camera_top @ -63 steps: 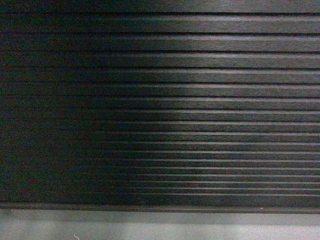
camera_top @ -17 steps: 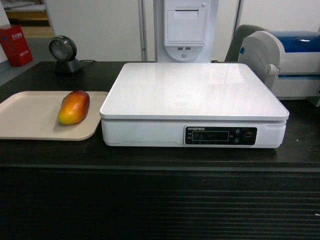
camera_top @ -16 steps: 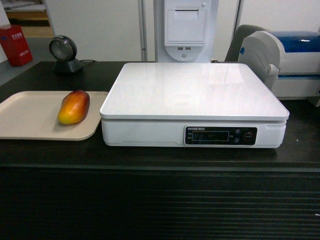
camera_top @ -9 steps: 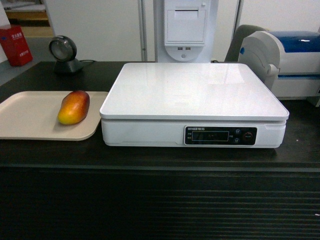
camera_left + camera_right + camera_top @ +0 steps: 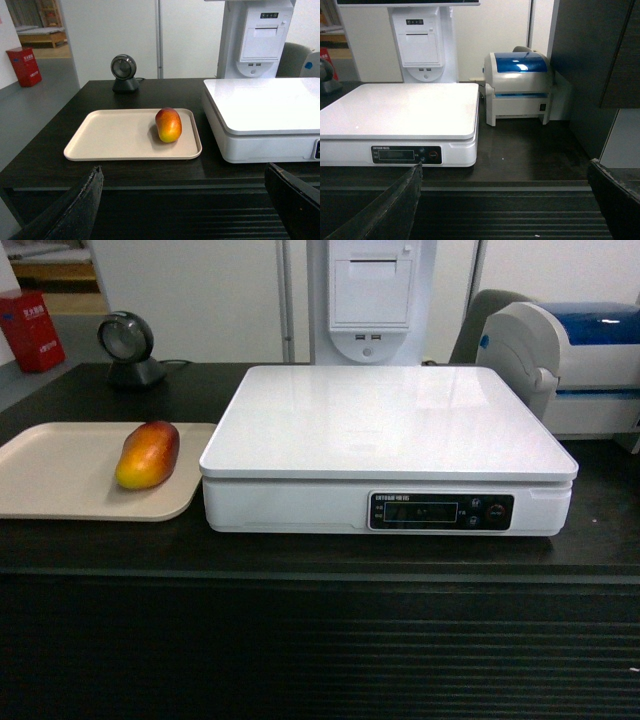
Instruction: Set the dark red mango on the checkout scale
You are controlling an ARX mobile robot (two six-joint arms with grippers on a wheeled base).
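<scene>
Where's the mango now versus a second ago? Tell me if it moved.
No. The mango lies at the same spot on the tray, just left of the scale.

Glossy white scale [image 5: 390, 420]; matt beige tray [image 5: 60, 480]; glossy-skinned mango [image 5: 148, 453].

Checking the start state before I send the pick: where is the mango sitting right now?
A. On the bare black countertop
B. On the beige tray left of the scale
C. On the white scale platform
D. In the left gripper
B. The dark red mango lies on the beige tray, beside the scale, whose platform is bare; the left gripper hangs open short of the counter, holding nothing.
</scene>
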